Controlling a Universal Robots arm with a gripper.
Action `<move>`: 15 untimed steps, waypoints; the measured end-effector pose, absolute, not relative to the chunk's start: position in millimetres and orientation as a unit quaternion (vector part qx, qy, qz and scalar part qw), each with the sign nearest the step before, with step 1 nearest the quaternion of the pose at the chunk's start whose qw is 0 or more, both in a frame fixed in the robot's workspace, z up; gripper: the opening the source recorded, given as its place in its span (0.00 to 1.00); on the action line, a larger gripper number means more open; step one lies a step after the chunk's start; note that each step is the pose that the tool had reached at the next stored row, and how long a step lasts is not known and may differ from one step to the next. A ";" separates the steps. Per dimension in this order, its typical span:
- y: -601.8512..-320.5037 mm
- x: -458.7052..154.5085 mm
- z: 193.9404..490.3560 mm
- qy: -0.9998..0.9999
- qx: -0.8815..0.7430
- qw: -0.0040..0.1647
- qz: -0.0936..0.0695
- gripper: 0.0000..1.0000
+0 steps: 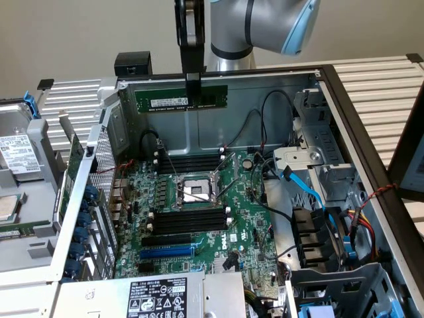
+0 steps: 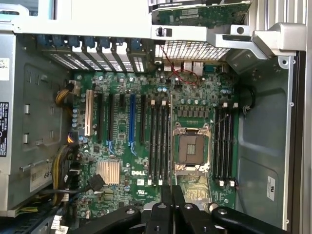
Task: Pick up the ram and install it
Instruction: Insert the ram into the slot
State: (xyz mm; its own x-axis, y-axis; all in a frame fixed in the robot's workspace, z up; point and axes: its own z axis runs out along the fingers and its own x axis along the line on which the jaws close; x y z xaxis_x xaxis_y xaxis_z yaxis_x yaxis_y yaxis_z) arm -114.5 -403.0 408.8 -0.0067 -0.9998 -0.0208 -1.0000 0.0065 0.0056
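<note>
The robot arm's gripper (image 1: pixel 193 89) hangs above an open desktop computer case (image 1: pixel 278 99), its black fingers (image 1: pixel 193 83) pinched on the ram (image 1: pixel 173 100). It holds the stick by the middle of its upper edge. The green stick, white label facing the exterior camera, lies level in the air in front of the case's grey back wall, clear of the motherboard (image 1: pixel 238 218) below. On that board, directly under the held stick, a bank of long black memory slots (image 1: pixel 189 161) with white end clips sits on the far side of the silver processor socket (image 1: pixel 193 192). A second bank (image 1: pixel 192 222) lies on the near side of the socket, and no stick is seated in either. Just nearer the exterior camera than the second bank runs the blue expansion slot (image 1: pixel 165 253). Toward the exterior view's right, a light blue cable (image 1: pixel 308 189) curves down past metal drive bays, among black and coloured wiring. A labelled grey power supply (image 1: pixel 159 298) fills the near corner of the case, which rests on a slatted metal table (image 1: pixel 377 86).
</note>
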 end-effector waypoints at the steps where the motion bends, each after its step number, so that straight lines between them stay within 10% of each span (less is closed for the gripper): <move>1: -403.0 -113.7 408.6 0.709 -0.705 0.006 0.009 0.12; 15: -403.0 -111.3 399.5 0.709 -0.705 0.011 0.015 0.12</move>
State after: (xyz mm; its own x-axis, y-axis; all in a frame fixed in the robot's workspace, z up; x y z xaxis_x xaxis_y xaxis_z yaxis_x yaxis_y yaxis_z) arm -111.3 -403.0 399.5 -0.0070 -0.9993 -0.0357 -1.0000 0.0068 0.0056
